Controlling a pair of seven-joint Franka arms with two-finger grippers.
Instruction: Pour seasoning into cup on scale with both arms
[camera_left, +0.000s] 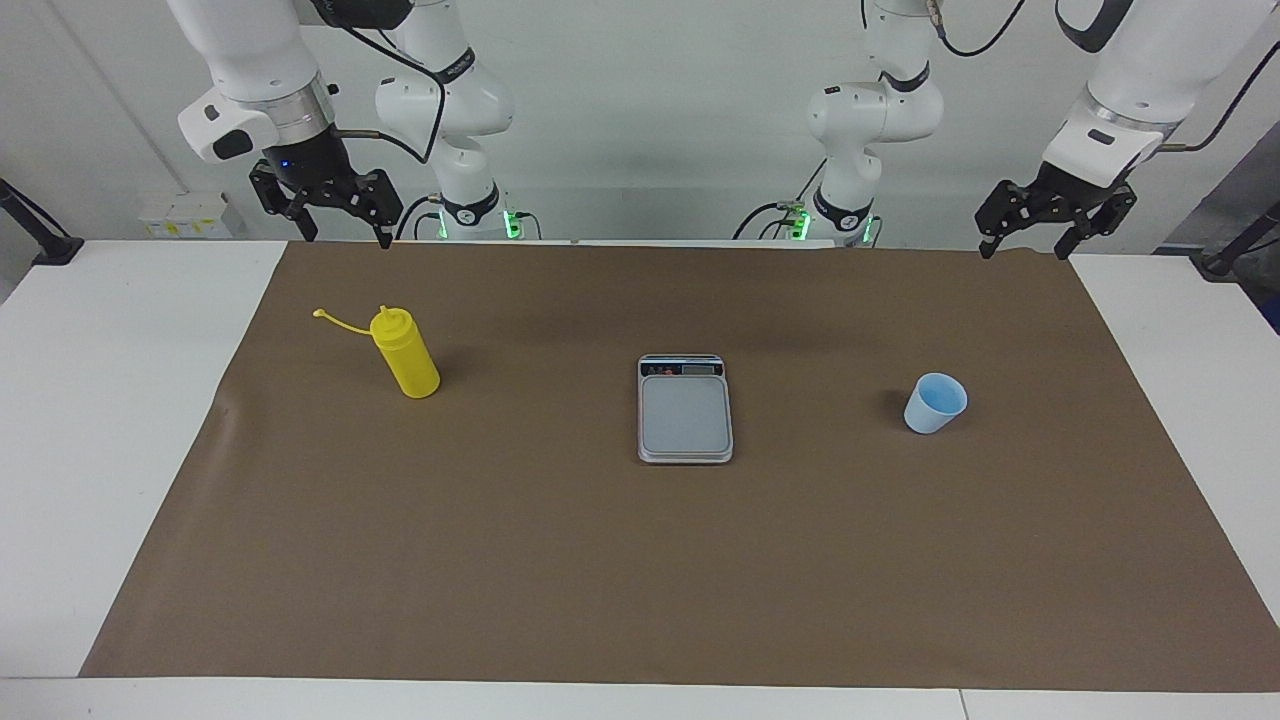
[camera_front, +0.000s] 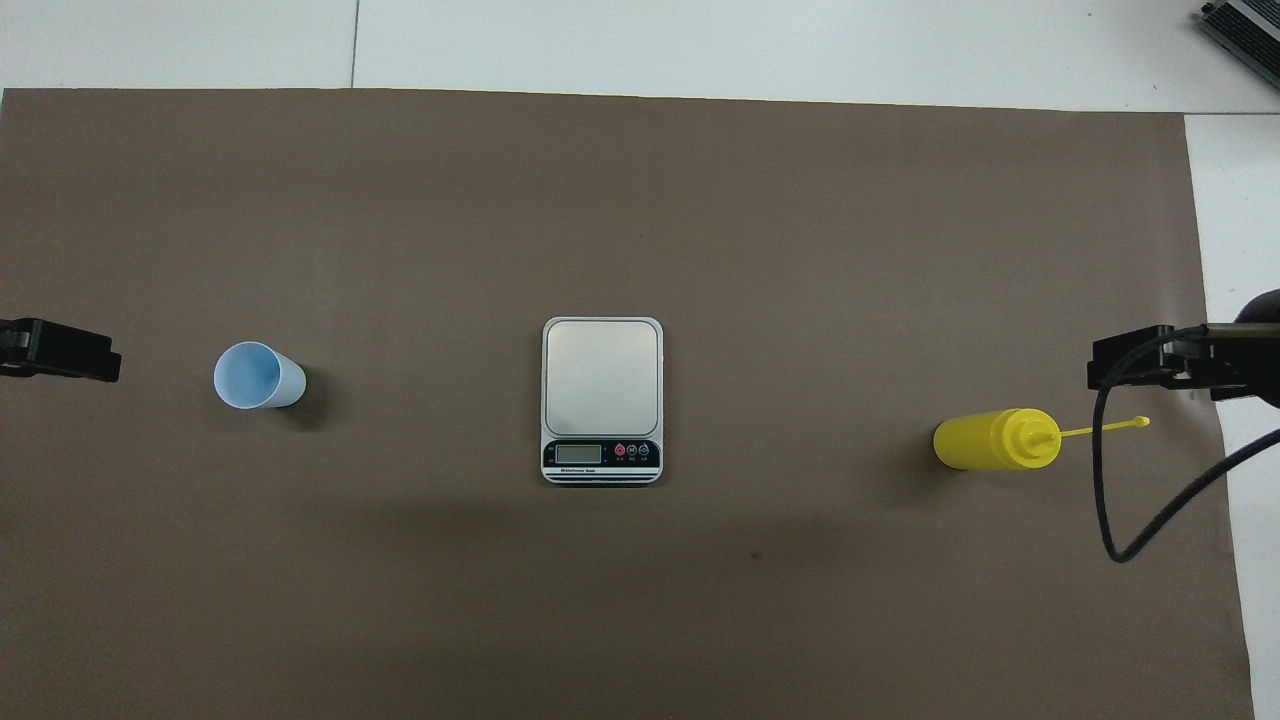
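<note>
right gripper (camera_left: 335, 205) spread, raised near yellow plastic squeeze bottle (camera_left: 405, 354) | left gripper (camera_left: 1052, 218) spread, nearest light blue tapered cup (camera_left: 936, 403) | silver-grey kitchen scale (camera_left: 685, 409) between both, likely so each arm takes its own item

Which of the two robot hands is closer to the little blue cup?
The left. The left gripper, open, hangs above the brown mat's edge at the cup's end of the table. The right gripper, also open, hangs at the opposite end, over the mat edge by the yellow bottle.
</note>
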